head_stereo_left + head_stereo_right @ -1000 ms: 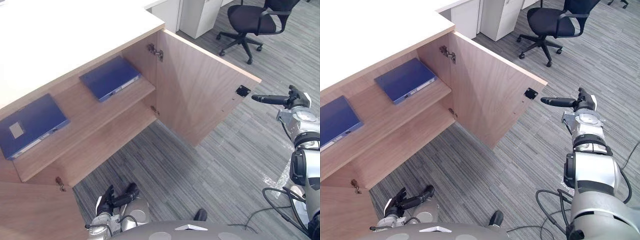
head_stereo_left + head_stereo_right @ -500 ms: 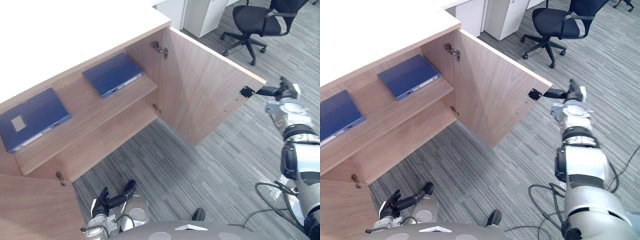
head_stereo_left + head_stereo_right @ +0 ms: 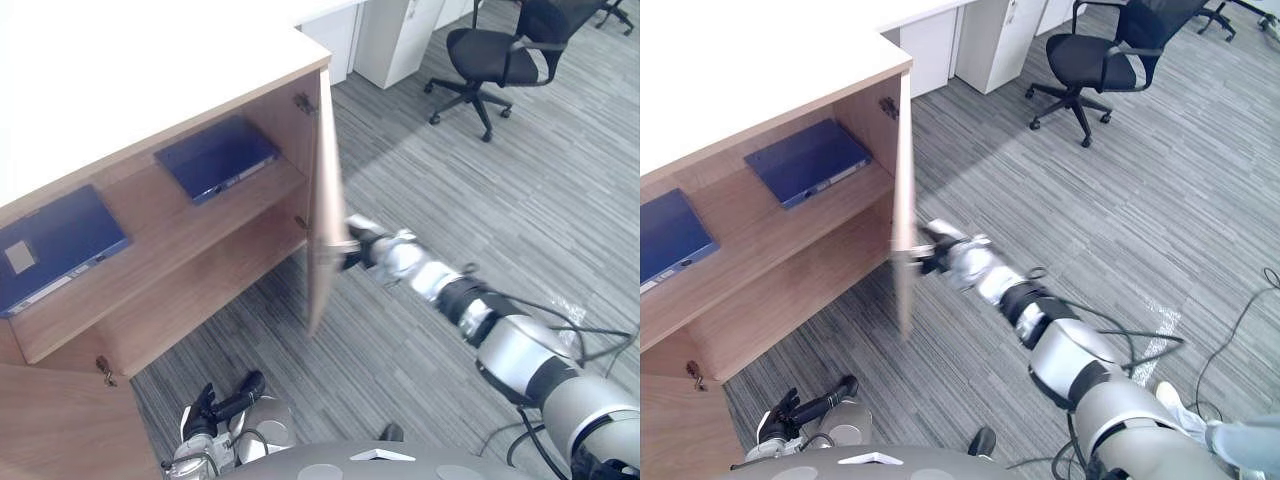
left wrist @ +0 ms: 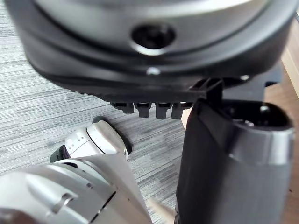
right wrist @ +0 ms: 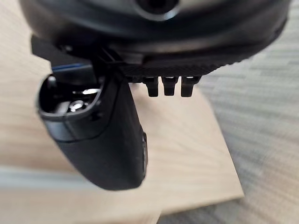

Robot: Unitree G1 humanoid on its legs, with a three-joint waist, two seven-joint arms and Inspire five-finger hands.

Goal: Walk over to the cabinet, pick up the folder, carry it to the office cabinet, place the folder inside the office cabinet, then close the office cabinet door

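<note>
Two blue folders lie on the upper shelf inside the open wooden cabinet (image 3: 200,280): one folder (image 3: 215,158) toward the right end, a second folder (image 3: 55,245) at the left. The cabinet's right door (image 3: 322,200) stands half swung in, seen edge-on. My right hand (image 3: 356,250) presses flat against the door's outer face near its free edge, fingers straight, holding nothing. In the right wrist view its thumb (image 5: 100,135) lies against the wood panel (image 5: 187,154). My left hand (image 3: 215,405) hangs low by the floor, fingers relaxed and empty.
The cabinet's left door (image 3: 50,420) stands open at the lower left. A black office chair (image 3: 500,55) and white cabinets (image 3: 400,35) stand at the back right. Grey carpet (image 3: 500,200) stretches to the right of the door.
My right arm has reached across and pushed the right door from wide open to about half shut. The camera has shifted a little. The left hand stays low.
</note>
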